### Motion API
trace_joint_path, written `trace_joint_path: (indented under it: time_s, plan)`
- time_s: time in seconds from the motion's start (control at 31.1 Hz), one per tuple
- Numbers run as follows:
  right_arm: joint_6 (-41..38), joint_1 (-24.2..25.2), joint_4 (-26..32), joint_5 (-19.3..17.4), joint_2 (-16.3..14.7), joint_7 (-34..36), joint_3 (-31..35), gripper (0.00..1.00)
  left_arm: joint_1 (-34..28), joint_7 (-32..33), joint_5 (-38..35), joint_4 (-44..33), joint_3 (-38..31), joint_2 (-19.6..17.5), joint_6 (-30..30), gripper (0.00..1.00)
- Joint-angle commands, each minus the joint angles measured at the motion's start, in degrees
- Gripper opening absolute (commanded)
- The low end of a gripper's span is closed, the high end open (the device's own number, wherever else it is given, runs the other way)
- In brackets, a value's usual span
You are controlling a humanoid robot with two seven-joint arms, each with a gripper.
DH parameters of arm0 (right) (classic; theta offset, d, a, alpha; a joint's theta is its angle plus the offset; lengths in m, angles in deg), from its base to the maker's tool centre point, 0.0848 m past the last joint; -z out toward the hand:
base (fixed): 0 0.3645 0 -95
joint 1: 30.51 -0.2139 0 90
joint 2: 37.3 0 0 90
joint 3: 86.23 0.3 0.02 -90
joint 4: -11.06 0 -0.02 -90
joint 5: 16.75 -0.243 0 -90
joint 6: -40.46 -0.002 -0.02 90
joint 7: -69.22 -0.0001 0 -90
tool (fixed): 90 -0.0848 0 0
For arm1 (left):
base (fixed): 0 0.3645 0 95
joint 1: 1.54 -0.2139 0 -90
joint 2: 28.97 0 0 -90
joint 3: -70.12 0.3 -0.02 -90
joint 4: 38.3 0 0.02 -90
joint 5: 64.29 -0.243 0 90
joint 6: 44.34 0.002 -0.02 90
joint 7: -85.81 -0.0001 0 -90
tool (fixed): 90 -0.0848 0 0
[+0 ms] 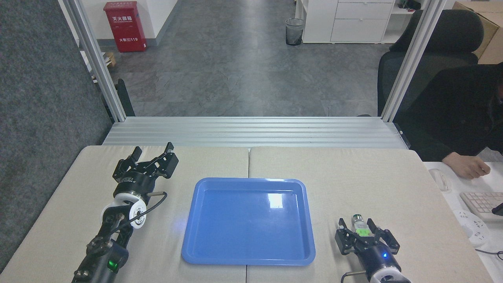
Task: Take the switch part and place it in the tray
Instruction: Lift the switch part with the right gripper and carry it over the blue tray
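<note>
From overhead, the right gripper (355, 227) straddles the switch part (359, 228) – jaws spread, one each side, not pinching – just right of the blue tray (204, 251) (bare inside). The left gripper (153, 151) hangs spread too, well apart.

Black arms, white ring joints, black cables; green LED left, blue, apparently LED, right.

tray (220, 239): glossy blue plastic; table (334, 173): matt beige cloth-like; frame rail (251, 131): ribbed metal
</note>
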Motion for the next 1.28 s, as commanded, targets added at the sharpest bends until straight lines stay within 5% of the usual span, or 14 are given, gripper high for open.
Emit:
trace_joint_path:
  time_s: [0.0, 0.26, 0.45, 0.64, 0.77, 0.93, 1.06, 1.25]
  plan:
    - [0.7, 1.3, -2.4, 0.3, 3.4, -0.1, -1.6, 0.64, 0.0, 0.0, 0.0, 0.0, 0.0, 0.0, 0.0, 1.00]
    - [4.0, 0.5, -4.4, -0.2, 3.2, 0.0, -1.5, 0.29, 0.0, 0.0, 0.0, 0.0, 0.0, 0.0, 0.0, 1.00]
    - [6.9, -3.9, -3.0, -1.9, 3.2, 0.6, -0.2, 0.20, 0.0, 0.0, 0.0, 0.0, 0.1, 0.0, 0.0, 1.00]
    - [9.1, -10.7, 4.9, -4.8, 3.2, -0.8, 1.3, 0.19, 0.0, 0.0, 0.0, 0.0, 0.0, 0.0, 0.0, 1.00]
    - [9.0, -12.4, 9.4, -4.8, 3.9, -3.4, -7.2, 0.18, 0.0, 0.0, 0.0, 0.0, 0.1, 0.0, 0.0, 1.00]
    - [9.4, -10.2, 13.0, -3.8, 8.5, -4.0, -21.4, 0.18, 0.0, 0.0, 0.0, 0.0, 0.0, 0.0, 0.0, 1.00]
    - [9.6, -6.5, 11.4, 0.0, 12.5, -4.0, -27.9, 0.18, 0.0, 0.0, 0.0, 0.0, 0.0, 0.0, 0.0, 1.00]
    - [9.9, -6.3, 4.2, 0.3, 12.7, -4.8, -32.0, 0.18, 0.0, 0.0, 0.0, 0.0, 0.0, 0.0, 0.0, 1.00]
